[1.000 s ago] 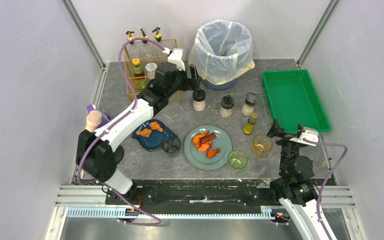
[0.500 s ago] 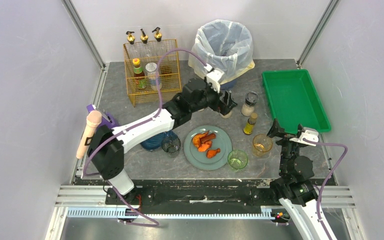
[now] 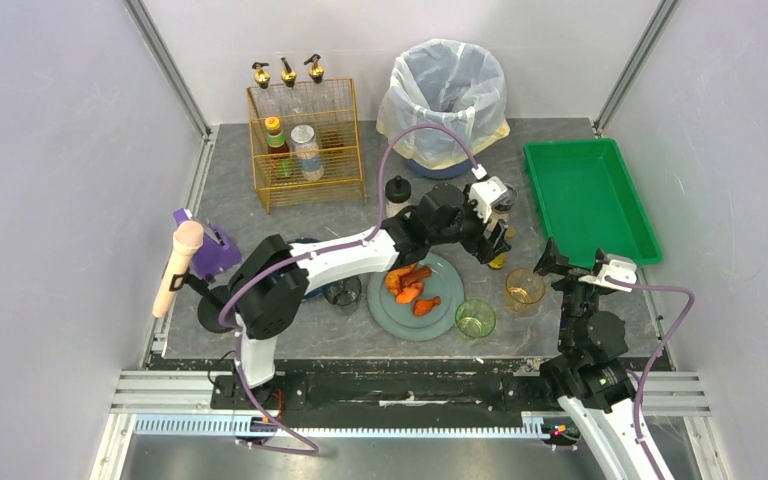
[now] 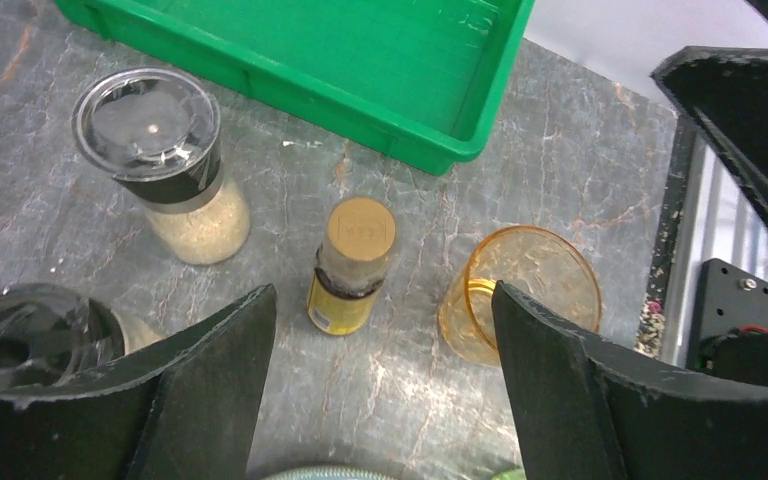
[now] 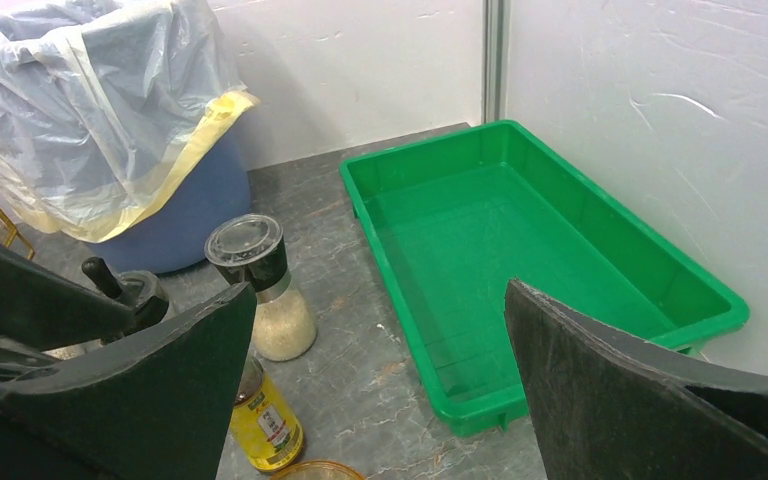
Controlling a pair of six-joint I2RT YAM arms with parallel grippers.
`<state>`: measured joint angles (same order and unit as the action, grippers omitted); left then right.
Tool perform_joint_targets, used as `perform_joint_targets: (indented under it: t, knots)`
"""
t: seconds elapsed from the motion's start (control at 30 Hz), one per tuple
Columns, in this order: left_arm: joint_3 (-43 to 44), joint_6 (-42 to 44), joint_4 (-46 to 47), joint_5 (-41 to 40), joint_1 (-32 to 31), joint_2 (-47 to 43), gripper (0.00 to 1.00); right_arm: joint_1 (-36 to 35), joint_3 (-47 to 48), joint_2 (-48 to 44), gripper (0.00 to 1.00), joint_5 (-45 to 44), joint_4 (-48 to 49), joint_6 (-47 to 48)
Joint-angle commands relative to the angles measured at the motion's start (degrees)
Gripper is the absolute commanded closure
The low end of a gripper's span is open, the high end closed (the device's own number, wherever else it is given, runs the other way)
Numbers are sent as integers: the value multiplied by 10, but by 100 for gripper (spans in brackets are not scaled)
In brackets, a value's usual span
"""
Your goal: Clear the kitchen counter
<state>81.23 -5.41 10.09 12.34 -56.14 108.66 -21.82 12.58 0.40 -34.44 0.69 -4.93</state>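
The kitchen counter [image 3: 228, 185] is a dark grey veined slab. My left gripper [image 3: 493, 243] is open and empty, hovering over a small yellow bottle with a gold cap [image 4: 352, 265], which stands just beyond its fingertips in the left wrist view [image 4: 380, 292]. An amber cup [image 4: 525, 295] stands by the right finger. Two black-topped grinder jars [image 4: 165, 165] [image 4: 30, 325] stand to the left. My right gripper [image 3: 557, 262] is open and empty near the counter's front right; in its own view [image 5: 380, 290] it faces the green tray [image 5: 520, 250].
A grey plate with orange food [image 3: 415, 295], a green cup [image 3: 475, 318] and a clear glass [image 3: 341, 292] stand at the front. A third grinder [image 3: 397, 197], a wire rack with bottles [image 3: 305, 145] and a lined bin [image 3: 447, 95] stand at the back. The green tray [image 3: 588, 198] is on the right.
My left arm has swung right, from beside the wire rack, across the grinder jars, to above the small yellow bottle. Its jaws stay open. The right arm has not moved.
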Motion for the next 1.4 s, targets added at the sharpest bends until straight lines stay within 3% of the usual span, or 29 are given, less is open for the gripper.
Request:
perform_joint_targets:
  t: [0.0, 0.57, 0.83, 1.0, 1.37]
  knots:
    - [44, 36, 54, -15, -8, 33, 18, -2, 22, -96, 2, -8, 3, -4]
    - [112, 33, 72, -16, -22, 136, 41, -3, 21, -96, 2, -9, 4, -4]
    - [94, 24, 72, -13, -23, 112, 78, -3, 20, -96, 2, -9, 5, -4]
    - [56, 18, 89, -18, -23, 59, 94, -3, 20, -96, 2, -9, 5, -4]
    - [41, 53, 21, -98, -18, -73, 98, -3, 20, -96, 2, -9, 5, -3]
